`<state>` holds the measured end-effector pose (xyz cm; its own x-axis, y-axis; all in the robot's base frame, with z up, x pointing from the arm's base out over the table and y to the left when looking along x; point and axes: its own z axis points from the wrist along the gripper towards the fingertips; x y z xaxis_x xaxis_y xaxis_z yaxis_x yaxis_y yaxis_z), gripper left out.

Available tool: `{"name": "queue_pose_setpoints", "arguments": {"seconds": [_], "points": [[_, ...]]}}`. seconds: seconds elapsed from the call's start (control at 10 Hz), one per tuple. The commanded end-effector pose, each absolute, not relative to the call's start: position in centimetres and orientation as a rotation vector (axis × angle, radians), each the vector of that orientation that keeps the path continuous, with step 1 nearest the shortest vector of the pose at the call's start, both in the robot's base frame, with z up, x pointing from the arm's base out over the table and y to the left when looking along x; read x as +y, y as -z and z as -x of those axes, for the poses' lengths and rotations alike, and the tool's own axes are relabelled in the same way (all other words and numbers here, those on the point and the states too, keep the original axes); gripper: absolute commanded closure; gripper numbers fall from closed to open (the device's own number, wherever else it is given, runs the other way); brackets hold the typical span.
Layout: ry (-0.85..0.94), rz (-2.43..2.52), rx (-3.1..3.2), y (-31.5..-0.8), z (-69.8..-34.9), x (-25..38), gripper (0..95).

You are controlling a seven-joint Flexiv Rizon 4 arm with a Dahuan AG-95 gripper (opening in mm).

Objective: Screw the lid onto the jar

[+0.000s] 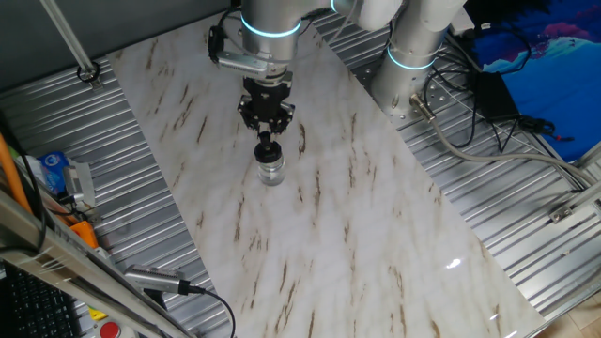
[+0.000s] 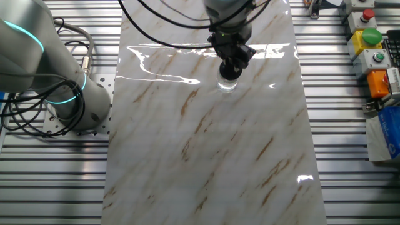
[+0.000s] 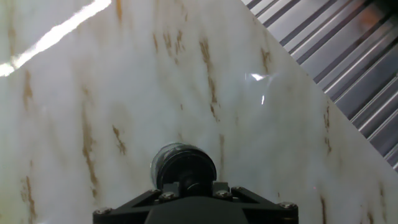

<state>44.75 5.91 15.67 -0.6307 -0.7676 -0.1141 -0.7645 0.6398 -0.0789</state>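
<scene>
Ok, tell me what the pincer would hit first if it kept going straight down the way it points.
The lid, which sits between the fingertips of the pincer already, on top of the jar. Below them is the marble tabletop. Whether the lid is fully seated cannot be told.

I have one fixed view high off a corner of the marble table [image 1: 376,225], looking down with the arm's base far right. The other fixed view sits opposite, steeper, base at left. Both share the tabletop and the jar [image 1: 270,170]. My hand view looks close down past the gripper [image 3: 189,186] onto the marble.
</scene>
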Motion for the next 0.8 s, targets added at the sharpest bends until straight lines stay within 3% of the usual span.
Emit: {"name": "queue_pose_setpoints", "arguments": {"seconds": [0.1, 0.8], "points": [[0.064, 1.252, 2.741, -15.6, -45.1, 6.3, 95.0], [0.115, 1.148, 2.815, -15.3, -45.9, 7.5, 95.0]]}}
